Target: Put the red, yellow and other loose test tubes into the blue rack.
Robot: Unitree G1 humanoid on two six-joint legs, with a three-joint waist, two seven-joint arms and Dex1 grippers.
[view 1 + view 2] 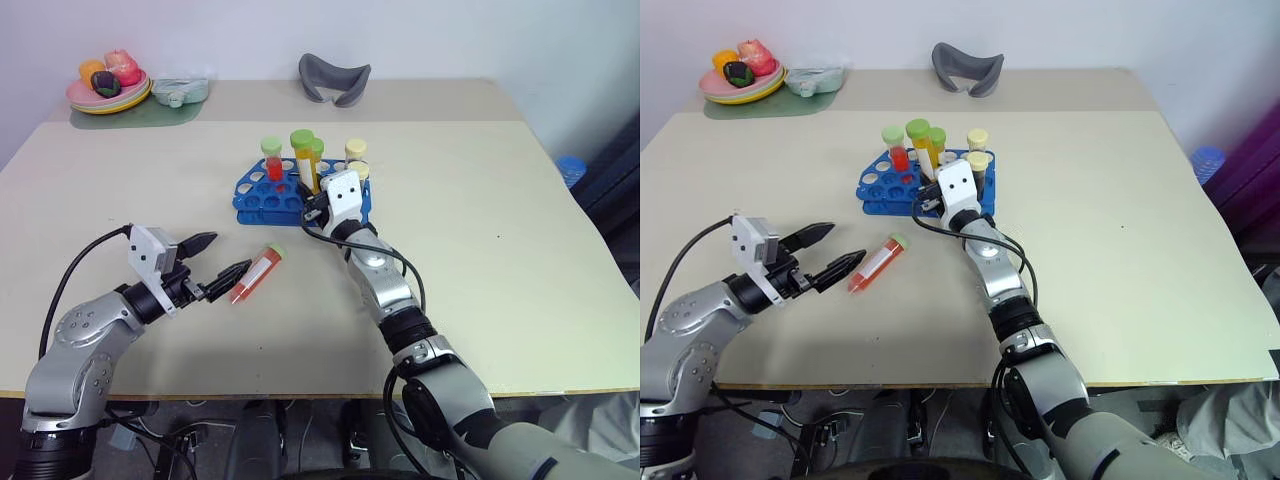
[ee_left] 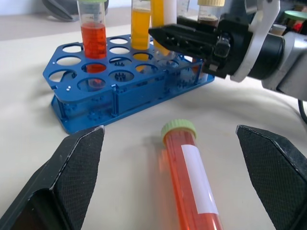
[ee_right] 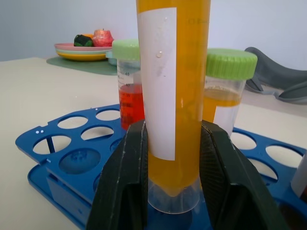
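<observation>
A: Right gripper (image 3: 172, 167)?
B: Clamped on yellow tube (image 3: 173, 72) — upright over blue rack (image 1: 262, 200).
A: Left gripper (image 1: 222, 257)?
B: Fingers spread — red tube (image 1: 257, 274) lying on table (image 1: 480, 250) between them.

Loose tube (image 1: 258, 273) before the rack (image 1: 262, 197).

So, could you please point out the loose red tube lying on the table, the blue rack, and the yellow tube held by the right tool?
red tube (image 1: 256, 275): left eye view, middle of its body.
blue rack (image 1: 262, 197): left eye view, top plate.
yellow tube (image 3: 175, 96): right wrist view, label edge.
</observation>
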